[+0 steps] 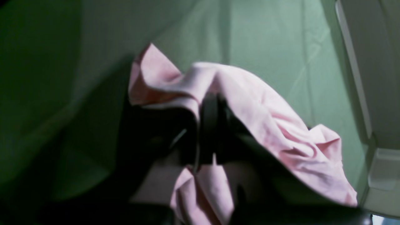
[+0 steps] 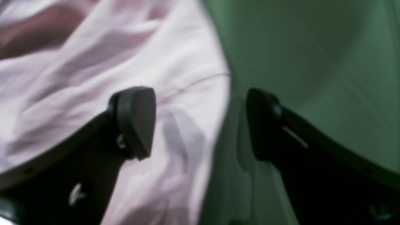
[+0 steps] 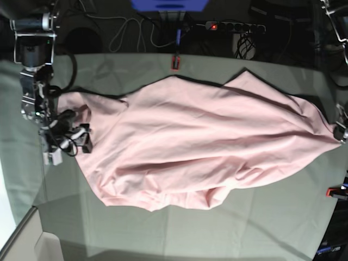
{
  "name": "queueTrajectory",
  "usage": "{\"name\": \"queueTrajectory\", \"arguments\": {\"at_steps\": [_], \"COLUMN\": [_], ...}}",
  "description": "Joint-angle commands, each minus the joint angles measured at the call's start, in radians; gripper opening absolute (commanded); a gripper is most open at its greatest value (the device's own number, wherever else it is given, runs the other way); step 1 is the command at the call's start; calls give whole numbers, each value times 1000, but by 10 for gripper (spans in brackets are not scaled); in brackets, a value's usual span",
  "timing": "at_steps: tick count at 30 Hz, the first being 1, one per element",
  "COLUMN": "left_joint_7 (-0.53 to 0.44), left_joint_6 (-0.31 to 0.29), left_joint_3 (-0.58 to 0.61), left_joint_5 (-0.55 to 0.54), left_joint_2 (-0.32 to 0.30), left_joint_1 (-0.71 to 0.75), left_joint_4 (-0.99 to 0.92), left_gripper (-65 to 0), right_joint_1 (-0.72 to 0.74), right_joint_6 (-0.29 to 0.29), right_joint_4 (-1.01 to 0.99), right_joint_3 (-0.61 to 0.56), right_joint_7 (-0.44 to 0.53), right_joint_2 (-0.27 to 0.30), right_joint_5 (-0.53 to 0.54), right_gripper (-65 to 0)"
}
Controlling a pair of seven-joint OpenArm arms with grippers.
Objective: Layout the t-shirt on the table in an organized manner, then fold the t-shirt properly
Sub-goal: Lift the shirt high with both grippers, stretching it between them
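While the t-shirt (image 3: 206, 147) is spread plain side up across the surface (image 3: 261, 228), one end is pinched tight in the left gripper (image 1: 207, 134), and the right gripper (image 2: 200, 122) is held wide open over the opposite edge, gripping nothing. If that side gets pulled now, the whole thing could easily be dragged crooked.

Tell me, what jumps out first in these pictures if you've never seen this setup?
The big pale pink t-shirt dominates, stretched across the grey-green table. At the base view's right edge the left gripper is shut on a bunched corner of it. At the other end the right gripper is open, its black fingers straddling the shirt's edge.
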Motion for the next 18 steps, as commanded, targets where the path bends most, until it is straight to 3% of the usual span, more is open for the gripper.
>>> {"name": "queueTrajectory", "arguments": {"at_steps": [1, 3, 5, 7, 9, 10, 14, 18], "left_joint_7": [-18, -18, -18, -18, -18, -18, -18, -20], "left_joint_6": [-4, -4, -4, -4, -4, -4, -4, -4], "left_joint_3": [-8, -7, -7, -8, -8, -8, -8, -8], "left_joint_5": [-21, -21, -21, -21, -21, -21, -21, -21], "left_joint_2": [-31, -28, -19, -5, -2, -1, -1, 2], "left_joint_1": [-12, -12, -12, -12, -12, -12, -15, -24], "left_joint_4": [16, 16, 14, 14, 14, 14, 14, 14], "left_gripper": [-650, -650, -650, -650, -650, -650, -650, -650], "right_joint_1": [15, 15, 15, 10, -21, -31, -160, -377], "right_joint_6": [10, 10, 10, 11, 11, 11, 10, 11], "right_joint_4": [10, 10, 10, 10, 16, 28, 165, 395], "right_joint_3": [-10, -46, -94, -116, -88, -60, 159, 359], "right_joint_7": [9, 7, 7, 7, 9, 7, 9, 7], "right_joint_2": [16, 16, 16, 19, 21, 22, 33, 4], "right_joint_5": [6, 6, 6, 6, 7, 7, 7, 7], "right_gripper": [-197, -211, -285, -410, -593, -650, -650, -650]}}
